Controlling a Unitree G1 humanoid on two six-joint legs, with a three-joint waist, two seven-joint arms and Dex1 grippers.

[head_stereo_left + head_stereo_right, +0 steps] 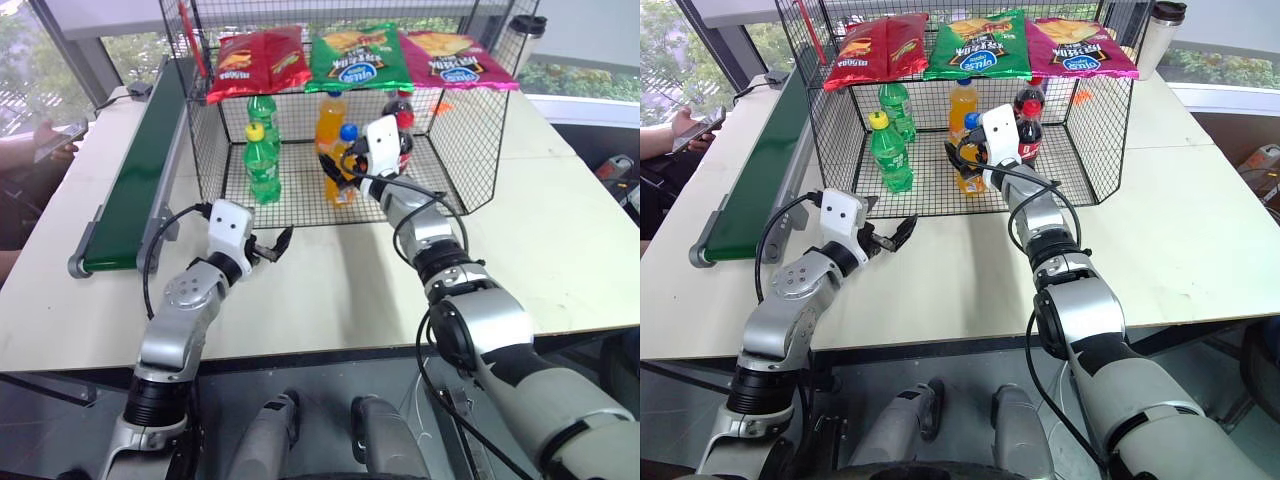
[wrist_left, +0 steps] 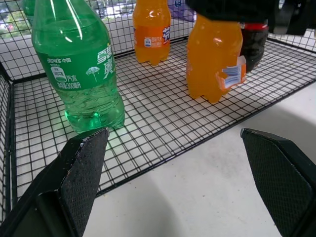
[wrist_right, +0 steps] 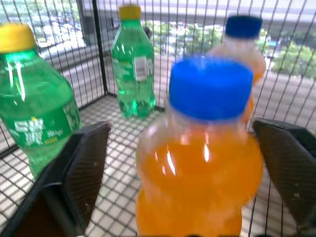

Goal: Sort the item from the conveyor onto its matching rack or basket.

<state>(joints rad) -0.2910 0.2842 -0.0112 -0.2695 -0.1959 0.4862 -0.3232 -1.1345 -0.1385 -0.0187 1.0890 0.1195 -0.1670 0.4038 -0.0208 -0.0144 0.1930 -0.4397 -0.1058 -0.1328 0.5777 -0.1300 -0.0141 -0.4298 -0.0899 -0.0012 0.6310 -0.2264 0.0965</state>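
The item (image 3: 197, 163), a small orange-drink bottle with a blue cap, stands upright on the mesh floor of the black wire cage (image 1: 470, 150), near its open front. My right gripper (image 1: 338, 168) reaches into the cage and is open, one finger on each side of the bottle with a gap to each. The bottle (image 2: 212, 59) also shows in the left wrist view. My left gripper (image 1: 270, 245) is open and holds nothing, hovering over the white table just in front of the cage. The dark green conveyor (image 1: 135, 180) runs along the table's left side.
In the cage stand two green bottles (image 1: 262, 160), a taller orange bottle (image 1: 330, 118) and two cola bottles (image 1: 402, 120). Three crisp bags (image 1: 360, 55) lie on its top shelf. A person's hand with a phone (image 1: 50, 140) is at the far left. A tumbler (image 1: 525, 35) stands behind the cage.
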